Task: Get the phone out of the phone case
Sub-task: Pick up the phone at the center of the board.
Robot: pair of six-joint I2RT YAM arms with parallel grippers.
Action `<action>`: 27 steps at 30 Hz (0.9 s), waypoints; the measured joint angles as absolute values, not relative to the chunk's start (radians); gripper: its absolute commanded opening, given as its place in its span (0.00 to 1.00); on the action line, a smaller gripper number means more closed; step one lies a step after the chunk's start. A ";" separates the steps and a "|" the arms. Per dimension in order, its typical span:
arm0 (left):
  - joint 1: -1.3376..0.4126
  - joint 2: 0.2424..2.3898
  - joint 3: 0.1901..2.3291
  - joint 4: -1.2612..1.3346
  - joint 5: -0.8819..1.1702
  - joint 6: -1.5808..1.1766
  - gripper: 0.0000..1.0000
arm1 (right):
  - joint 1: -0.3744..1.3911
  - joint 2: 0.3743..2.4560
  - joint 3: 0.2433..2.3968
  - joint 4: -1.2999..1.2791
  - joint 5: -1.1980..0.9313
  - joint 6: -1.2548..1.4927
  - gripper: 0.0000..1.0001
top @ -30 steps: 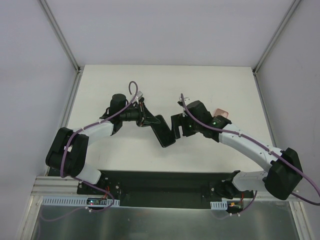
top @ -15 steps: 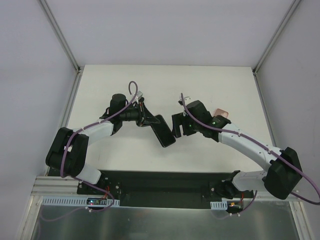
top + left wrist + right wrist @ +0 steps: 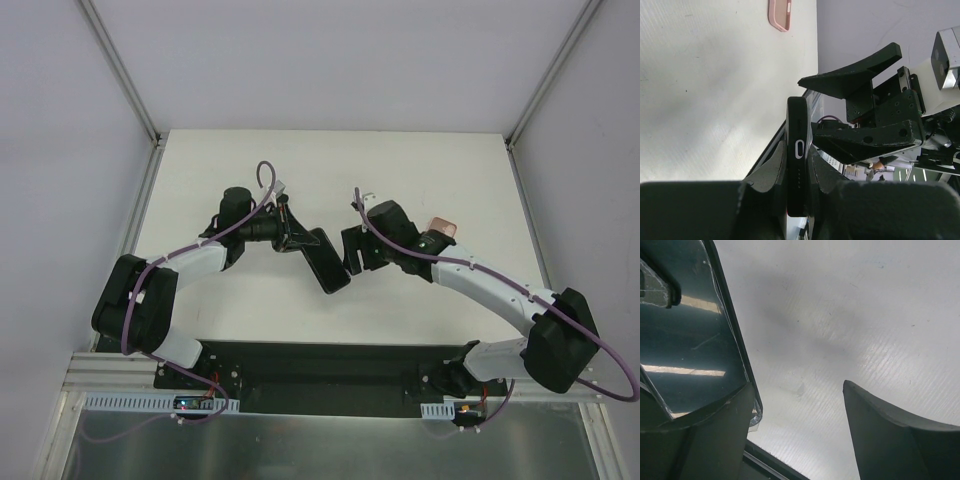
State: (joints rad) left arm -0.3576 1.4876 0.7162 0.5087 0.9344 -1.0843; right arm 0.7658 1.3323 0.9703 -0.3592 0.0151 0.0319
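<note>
I count one black phone (image 3: 797, 150), clamped edge-on in my left end effector (image 3: 797, 182) above the worktop (image 3: 700, 100). One pink case (image 3: 780, 12) lies well apart (half hidden overhead by the right arm). My right end effector (image 3: 795, 425) gapes wide beside the phone.

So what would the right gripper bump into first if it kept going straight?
Probably the phone, which the left gripper holds on edge. The right gripper is open, and one finger looks to be right beside the phone, though depth is hard to judge.
</note>
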 measured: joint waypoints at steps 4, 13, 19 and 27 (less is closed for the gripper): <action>-0.358 1.490 0.716 0.533 0.935 -1.090 0.00 | 0.767 1.332 0.970 -0.345 0.013 0.023 0.64; -0.358 1.502 0.715 0.573 0.934 -1.114 0.00 | 0.773 1.330 0.968 -0.312 -0.006 0.025 0.44; -0.358 1.524 0.706 0.641 0.941 -1.161 0.00 | 0.767 1.317 0.953 -0.289 -0.030 0.021 0.41; -0.356 1.592 0.681 0.822 0.966 -1.280 0.00 | 0.743 1.318 0.949 -0.280 -0.080 0.014 0.40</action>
